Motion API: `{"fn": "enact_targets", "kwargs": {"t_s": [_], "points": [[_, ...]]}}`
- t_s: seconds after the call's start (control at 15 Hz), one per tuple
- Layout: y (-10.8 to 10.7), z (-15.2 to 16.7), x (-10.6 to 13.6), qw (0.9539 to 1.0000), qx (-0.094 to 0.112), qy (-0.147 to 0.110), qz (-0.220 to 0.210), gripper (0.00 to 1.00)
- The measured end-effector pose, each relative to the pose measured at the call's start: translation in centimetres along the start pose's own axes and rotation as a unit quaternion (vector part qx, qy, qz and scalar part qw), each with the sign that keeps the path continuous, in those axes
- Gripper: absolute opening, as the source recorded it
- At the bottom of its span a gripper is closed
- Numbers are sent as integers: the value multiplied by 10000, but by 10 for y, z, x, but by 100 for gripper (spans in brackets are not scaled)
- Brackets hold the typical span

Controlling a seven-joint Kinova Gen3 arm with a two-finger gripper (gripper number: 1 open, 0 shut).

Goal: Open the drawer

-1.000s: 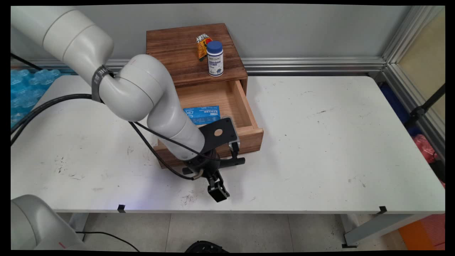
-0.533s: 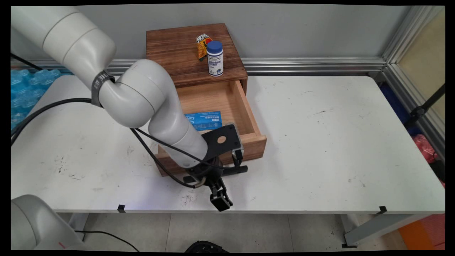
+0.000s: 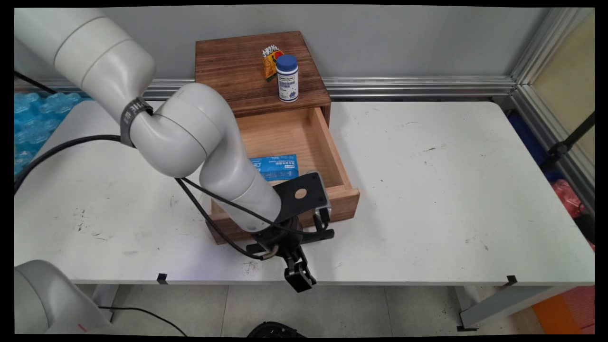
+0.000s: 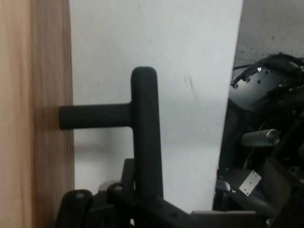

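Observation:
My gripper [image 3: 294,237] is low over the table's near edge, shut on the black T-shaped handle [image 3: 320,233] of a wooden drawer [image 3: 349,202]. The drawer stands pulled well out of a small wooden cabinet [image 3: 237,71]. A flat blue packet [image 3: 278,167] lies inside the drawer, partly hidden by my arm. In the hand view the handle bar [image 4: 146,133] rises from between the gripper [image 4: 145,197] linkage, and its stem runs left into the drawer front [image 4: 33,114].
On the cabinet top stand a white bottle with a blue cap [image 3: 287,78] and an orange snack packet [image 3: 270,59] behind it. The white table [image 3: 451,190] stretches right of the drawer. Its near edge [image 4: 230,118] lies close beside the handle.
The gripper has moved toward the table's near edge with the handle in it. The drawer has slid further out, uncovering more of its floor and the blue packet.

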Motion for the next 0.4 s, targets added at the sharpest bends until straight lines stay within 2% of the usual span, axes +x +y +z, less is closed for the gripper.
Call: {"fn": "enact_targets", "kwargs": {"t_s": [0.4], "points": [[8, -8, 4, 9998, 52, 54, 162, 100]]}}
